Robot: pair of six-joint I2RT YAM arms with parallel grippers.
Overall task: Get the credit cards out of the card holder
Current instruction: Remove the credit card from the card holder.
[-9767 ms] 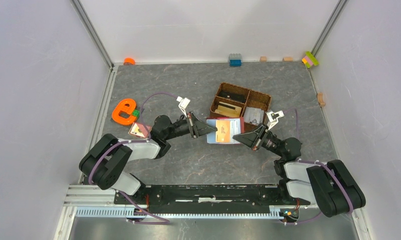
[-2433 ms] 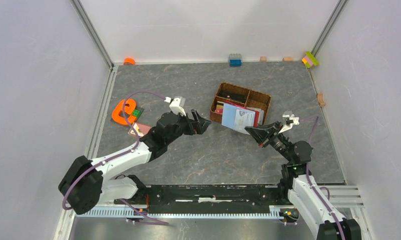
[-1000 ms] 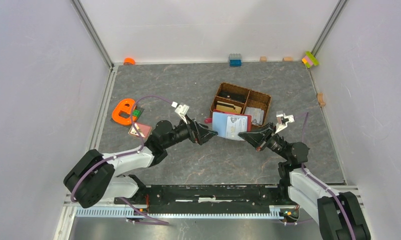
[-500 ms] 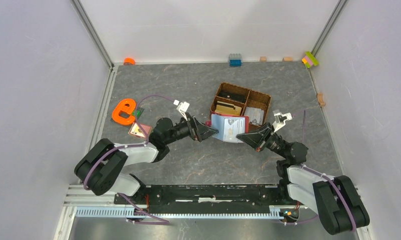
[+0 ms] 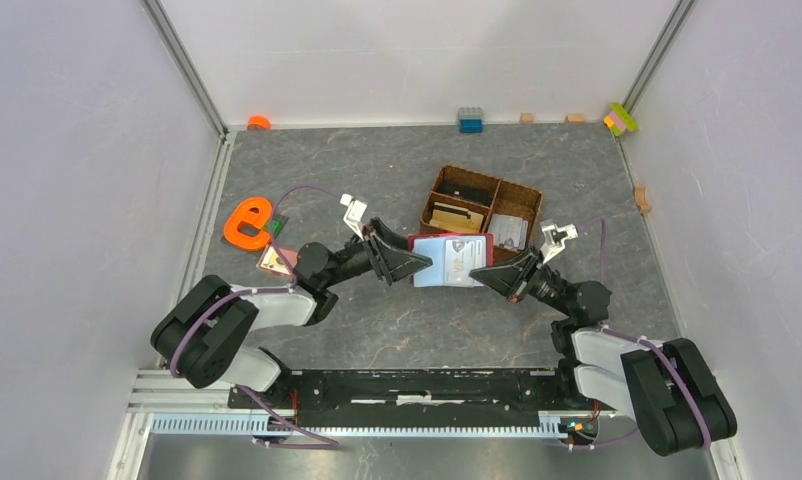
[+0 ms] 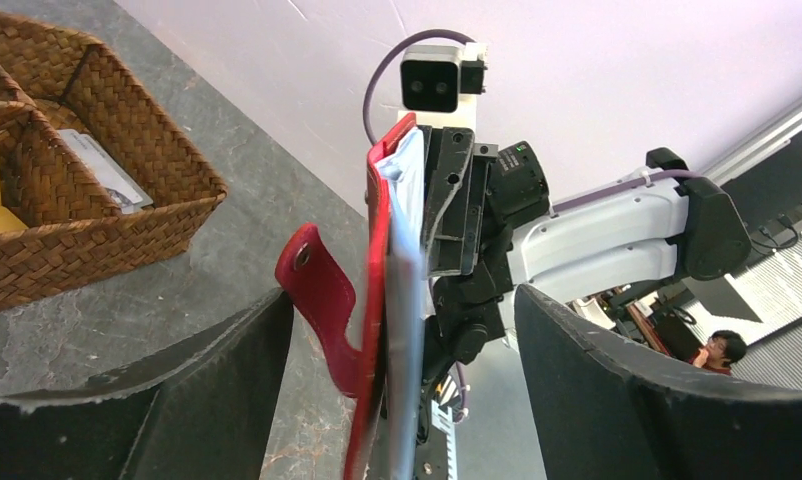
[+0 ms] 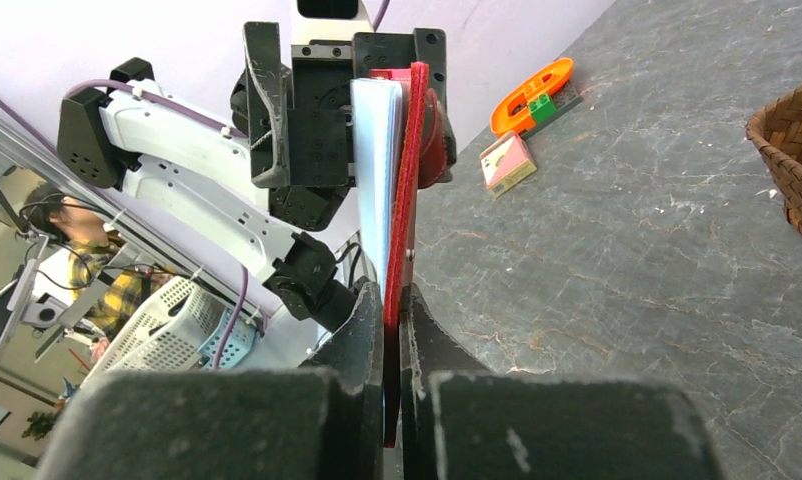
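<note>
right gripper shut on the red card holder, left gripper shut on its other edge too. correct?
Wrong on the left. The left gripper is open: the left wrist view shows its jaws standing wide apart, with the card holder edge-on between them. The right gripper is shut on the holder, as you say.

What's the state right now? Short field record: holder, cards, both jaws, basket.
card holder: red, held face up in mid-air
credit cards: light blue one showing, inside the card holder
right jaws: shut on one edge of the card holder
left jaws: open, straddling the opposite edge, not gripping
basket: wicker, behind the card holder
task: cards not yet out
</note>
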